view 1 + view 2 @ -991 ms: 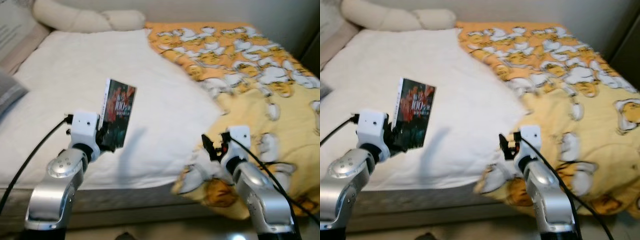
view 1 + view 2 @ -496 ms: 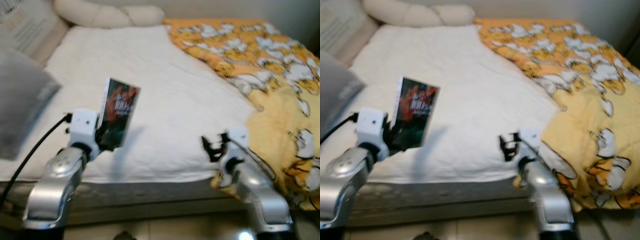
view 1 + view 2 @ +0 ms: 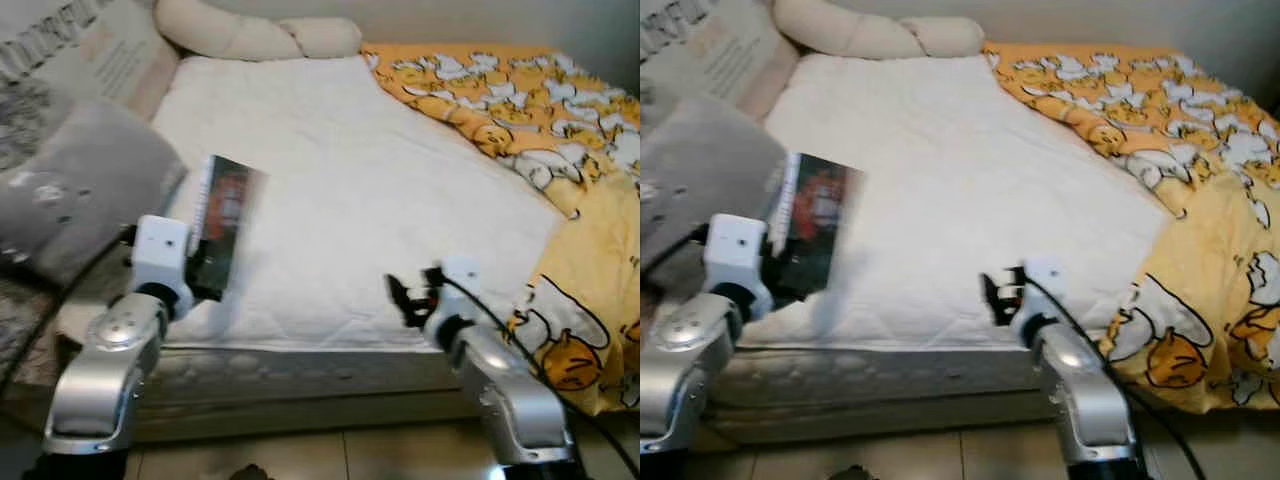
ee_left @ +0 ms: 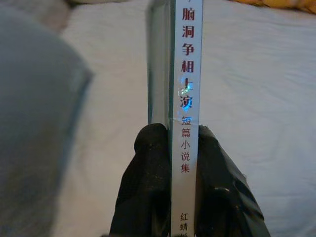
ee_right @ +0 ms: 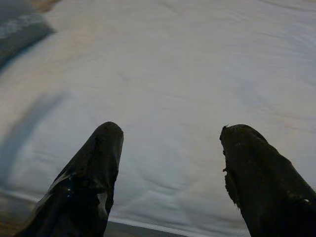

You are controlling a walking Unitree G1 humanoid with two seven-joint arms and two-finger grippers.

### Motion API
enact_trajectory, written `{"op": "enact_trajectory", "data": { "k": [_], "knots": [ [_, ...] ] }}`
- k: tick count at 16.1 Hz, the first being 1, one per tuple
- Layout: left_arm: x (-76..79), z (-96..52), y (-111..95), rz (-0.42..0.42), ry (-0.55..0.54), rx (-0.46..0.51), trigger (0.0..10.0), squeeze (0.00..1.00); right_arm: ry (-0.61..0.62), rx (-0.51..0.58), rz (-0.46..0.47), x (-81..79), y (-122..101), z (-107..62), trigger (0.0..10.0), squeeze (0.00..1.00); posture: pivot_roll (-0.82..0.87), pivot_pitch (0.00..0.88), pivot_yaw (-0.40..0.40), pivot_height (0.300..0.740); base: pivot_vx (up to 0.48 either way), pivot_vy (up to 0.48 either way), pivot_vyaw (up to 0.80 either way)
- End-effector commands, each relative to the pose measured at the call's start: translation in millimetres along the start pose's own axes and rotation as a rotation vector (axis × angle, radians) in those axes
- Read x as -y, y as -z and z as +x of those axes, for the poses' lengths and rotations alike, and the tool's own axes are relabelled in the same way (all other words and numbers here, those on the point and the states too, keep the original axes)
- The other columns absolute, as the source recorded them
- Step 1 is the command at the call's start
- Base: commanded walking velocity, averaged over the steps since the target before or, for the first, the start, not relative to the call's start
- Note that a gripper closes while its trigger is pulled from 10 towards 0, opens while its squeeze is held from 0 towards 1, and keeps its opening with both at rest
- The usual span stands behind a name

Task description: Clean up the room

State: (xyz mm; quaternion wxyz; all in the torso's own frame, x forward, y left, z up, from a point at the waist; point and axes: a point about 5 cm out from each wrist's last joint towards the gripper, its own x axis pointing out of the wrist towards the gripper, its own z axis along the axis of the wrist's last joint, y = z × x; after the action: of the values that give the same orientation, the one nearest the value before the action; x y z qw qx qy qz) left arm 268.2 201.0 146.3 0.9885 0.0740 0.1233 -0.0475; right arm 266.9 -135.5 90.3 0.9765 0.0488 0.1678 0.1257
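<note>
The left gripper (image 4: 174, 148) is holding a book (image 3: 222, 225) upright above the bed (image 3: 380, 190), near its front left corner, with the two black fingers (image 4: 148, 168) closed on the lower part of the book, one on each cover. In the left wrist view the spine with red characters is facing the camera and is running straight up from between the fingers.

To do this step well, the robot is probably needing to carry the book to a proper place without letting it tilt, because the grip is sitting low and most of the book is standing free above it. I think a slow, level motion is better here; the head pictures are blurred.

The left arm is bending at the elbow, the wrist lifted, close to the grey pillow (image 3: 70, 190) at the left edge of the bed. The right gripper (image 5: 170, 163) is hanging just over the front edge of the white mattress, its fingers spread wide and holding nothing. The yellow patterned blanket (image 3: 560, 150) is lying along the right side and falling over the front right corner.
</note>
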Motion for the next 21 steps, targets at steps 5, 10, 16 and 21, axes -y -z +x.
{"op": "enact_trajectory", "data": {
  "k": [5,10,16,21],
  "knots": [
    [0.6,0.9,-10.3,0.0,0.0,0.064,10.0,0.0,0.021,0.014,-0.001,8.4,-5.5,-1.6,10.0,0.0,0.04,0.0,-0.001,0.74,0.0,0.0,0.0],
    [-1.8,0.8,-10.6,0.001,-0.006,0.069,10.0,0.0,-0.03,0.019,-0.054,1.9,-5.3,-1.1,10.0,0.0,0.05,0.0,-0.001,0.74,0.274,0.0,0.32],
    [-1.7,0.5,-9.7,0.002,0.001,0.064,10.0,0.0,-0.064,0.034,-0.07,-1.3,-4.9,-2.3,10.0,0.0,0.05,0.0,-0.002,0.74,0.291,0.0,0.0],
    [-2.3,0.2,-8.8,0.004,-0.001,0.062,10.0,0.0,-0.07,0.028,-0.072,-1.2,-1.6,-2.9,10.0,0.0,0.05,0.0,-0.002,0.74,0.298,0.0,0.48]
  ]
}}
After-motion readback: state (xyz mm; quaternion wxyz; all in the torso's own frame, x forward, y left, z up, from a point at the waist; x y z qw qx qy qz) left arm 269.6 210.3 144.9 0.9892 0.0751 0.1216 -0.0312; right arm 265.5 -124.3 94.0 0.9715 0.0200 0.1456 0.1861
